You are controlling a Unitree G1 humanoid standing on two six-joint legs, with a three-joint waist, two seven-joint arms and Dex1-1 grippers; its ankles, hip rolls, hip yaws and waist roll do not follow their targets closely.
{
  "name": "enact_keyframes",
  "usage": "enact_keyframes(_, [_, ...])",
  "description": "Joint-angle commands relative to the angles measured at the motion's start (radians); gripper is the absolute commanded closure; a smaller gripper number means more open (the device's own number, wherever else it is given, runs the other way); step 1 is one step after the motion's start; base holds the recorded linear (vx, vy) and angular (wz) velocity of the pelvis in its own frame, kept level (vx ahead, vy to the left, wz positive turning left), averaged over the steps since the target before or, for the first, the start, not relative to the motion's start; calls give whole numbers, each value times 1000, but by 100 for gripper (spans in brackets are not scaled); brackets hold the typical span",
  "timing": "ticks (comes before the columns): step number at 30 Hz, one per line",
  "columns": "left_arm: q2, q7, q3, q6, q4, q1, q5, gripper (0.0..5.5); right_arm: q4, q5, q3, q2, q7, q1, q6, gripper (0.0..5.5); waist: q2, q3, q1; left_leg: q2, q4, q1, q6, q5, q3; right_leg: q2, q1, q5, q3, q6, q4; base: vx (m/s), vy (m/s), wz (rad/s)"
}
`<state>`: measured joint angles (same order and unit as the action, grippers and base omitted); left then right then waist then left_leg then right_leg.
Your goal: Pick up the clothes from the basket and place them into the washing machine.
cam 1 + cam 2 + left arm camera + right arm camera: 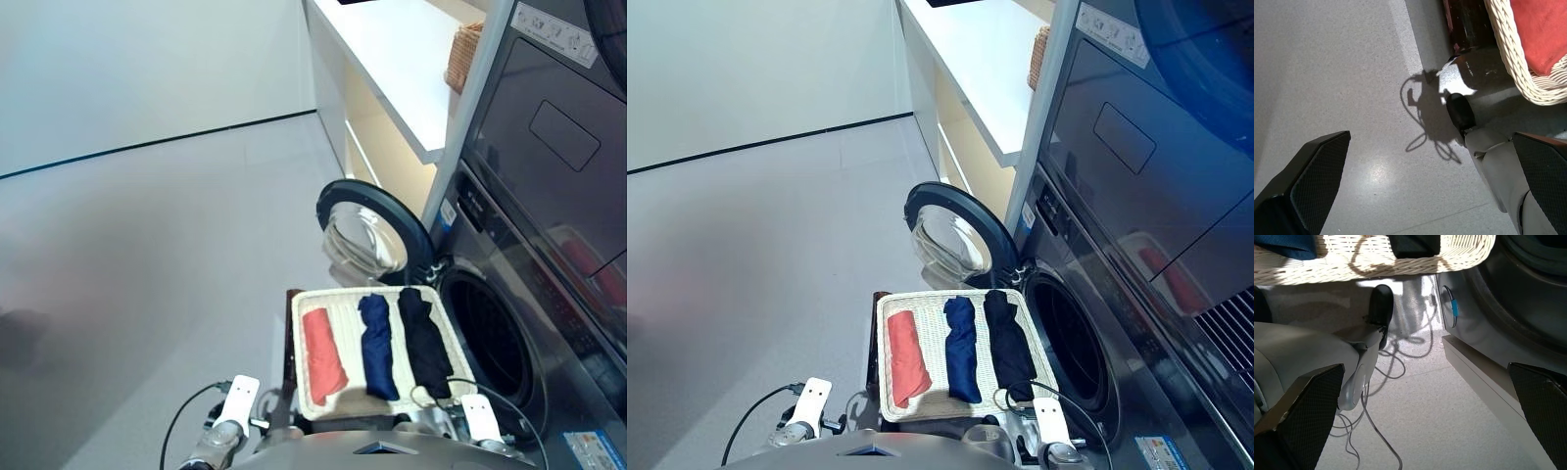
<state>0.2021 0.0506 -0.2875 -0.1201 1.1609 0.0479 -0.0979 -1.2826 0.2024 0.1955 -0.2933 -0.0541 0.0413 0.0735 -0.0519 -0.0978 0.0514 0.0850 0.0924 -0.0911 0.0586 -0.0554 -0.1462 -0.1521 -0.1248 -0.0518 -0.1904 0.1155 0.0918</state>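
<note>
- The basket [302, 338] sits ahead of both grippers with all three garments in it, side by side: the coral red garment [323, 354] nearest the left arm, the navy blue garment [378, 345] in the middle, the black garment [425, 338] nearest the right arm and the machine.
- Each strip's long axis runs away from the robot, roughly parallel to the others and to the basket's short sides.
- The left gripper [1430, 186] hangs low over the floor, fingers spread wide with nothing between them; the basket's wicker corner and the coral red garment lie ahead of it and toward its inner side, apart from the fingers.
- The right gripper [1425, 416] is likewise spread wide and empty, below the basket's near rim, with the black garment's end just over that rim ahead of it.
- The washing machine [549, 362] stands to the outer side of the right gripper, its door [367, 230] swung open beyond the basket and the drum opening [490, 338] just beside the basket's right edge.
- My judgement: the right arm is the nearer one for the black garment and for the drum, so a lift and a short outward carry would suit it.
- Stickers show on the upper appliance [554, 31] and low on the machine front [594, 451], but their print is probably too small to read; no brand is legible.
</note>
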Motion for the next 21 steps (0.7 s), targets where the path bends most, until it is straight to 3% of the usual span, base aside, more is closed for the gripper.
enact_keyframes(1, [-9, -20, -20, -32, 7, -85, -6, 0, -43, 17, -9, -6, 13, -80, 25, 0, 24, -62, -20, 24, -5, -85, 32, 86, -28, -91, -29, 8, -47, 67, -5, 0, 0, 0])
enact_keyframes(7, [-19, -59, 1, -50, -66, -81, -90, 0, 17, 68, -23, 1, 47, -93, 59, 0, 26, -79, -23, 22, -5, -76, 30, 81, -21, -94, -25, 5, -51, 66, -5, -8, -1, 1])
enact_keyframes(12, [-7, -89, 22, -90, -298, -47, -224, 0, 460, 88, 20, -1, 80, -12, 114, 0, 37, -116, -13, 23, -5, -60, 29, 67, -21, -90, -1, -1, -33, 65, -14, -69, -16, -5])
enact_keyframes(16, [-10, -101, 0, -101, -435, -47, -327, 0, 738, 75, 57, -39, 75, 36, 124, 0, 42, -145, -5, 24, -5, -48, 26, 59, -24, -90, 29, 2, -19, 65, -39, -48, 1, -12])
enact_keyframes(18, [1, -116, -22, -110, -527, -69, -362, 0, 882, 88, 74, -57, 77, 26, 133, 0, 45, -179, 1, 26, -18, -29, 23, 54, -21, -91, 70, 5, -1, 62, -77, -155, 7, -87])
enact_keyframes(21, [27, -177, -53, -133, -617, -156, -383, 0, 991, 110, 117, -76, 115, -71, 153, 0, 59, -266, 2, 42, -152, 96, 20, 69, -11, -92, 200, 24, 41, 50, -196, -292, -30, -204])
